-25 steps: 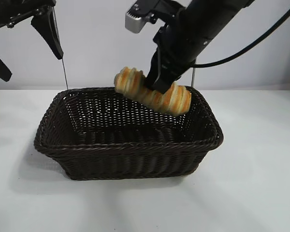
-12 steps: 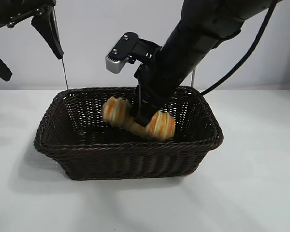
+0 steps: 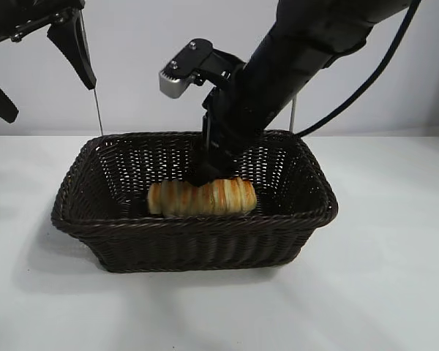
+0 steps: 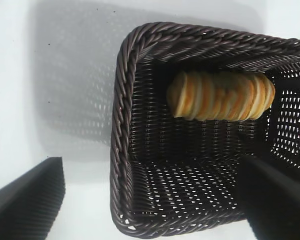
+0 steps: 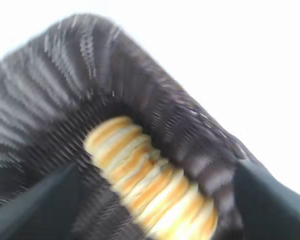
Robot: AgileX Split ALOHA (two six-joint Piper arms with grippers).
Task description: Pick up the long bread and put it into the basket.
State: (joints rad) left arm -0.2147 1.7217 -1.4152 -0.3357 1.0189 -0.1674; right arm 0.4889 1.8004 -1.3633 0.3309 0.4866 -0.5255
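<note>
The long bread (image 3: 201, 197) lies flat on the floor of the dark wicker basket (image 3: 190, 223), near its front wall. My right gripper (image 3: 207, 168) reaches down into the basket just behind and above the loaf. Its fingers are spread wide and are not holding the loaf. The right wrist view shows the bread (image 5: 145, 175) lying between the spread fingers of the right gripper (image 5: 152, 197), beside the basket wall (image 5: 155, 100). My left gripper (image 3: 51, 99) hangs open and empty high above the basket's far left corner. Its wrist view shows the bread (image 4: 220, 95) inside the basket (image 4: 121, 125).
The basket stands in the middle of a white table (image 3: 395, 292). A thin upright rod (image 3: 99, 113) stands behind the basket's left corner, another (image 3: 293, 113) behind its right side.
My right gripper lowered the tilted bread from above the rim into the basket and opened. The loaf now lies level on the basket floor. The left arm has not moved.
</note>
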